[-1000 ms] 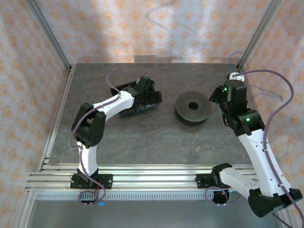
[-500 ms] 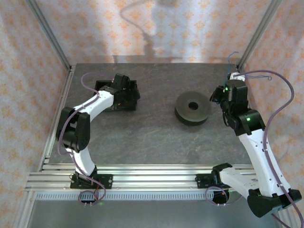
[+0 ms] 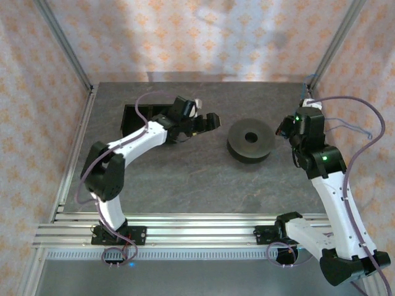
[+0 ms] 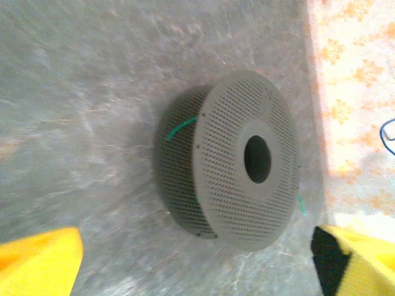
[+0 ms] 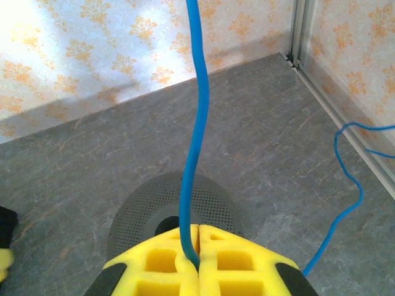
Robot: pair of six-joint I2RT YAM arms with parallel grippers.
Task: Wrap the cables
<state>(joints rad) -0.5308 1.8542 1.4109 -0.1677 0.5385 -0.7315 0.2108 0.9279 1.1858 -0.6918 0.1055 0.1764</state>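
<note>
Update: you swung the left arm off the black divided tray, back toward the dark grey perforated round spool. That probably means wrapping resumes. Tray contents: couldn't tell. Left gripper was spread, empty. Right gripper was clenched on the thin blue cable near the spool. The thin green cable lay on its core.

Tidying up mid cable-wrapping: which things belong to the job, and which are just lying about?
Job:
- blue cable, pinched in the right claw
- green cable, partly on the grey perforated spool

Lying about:
- black divided box
</note>
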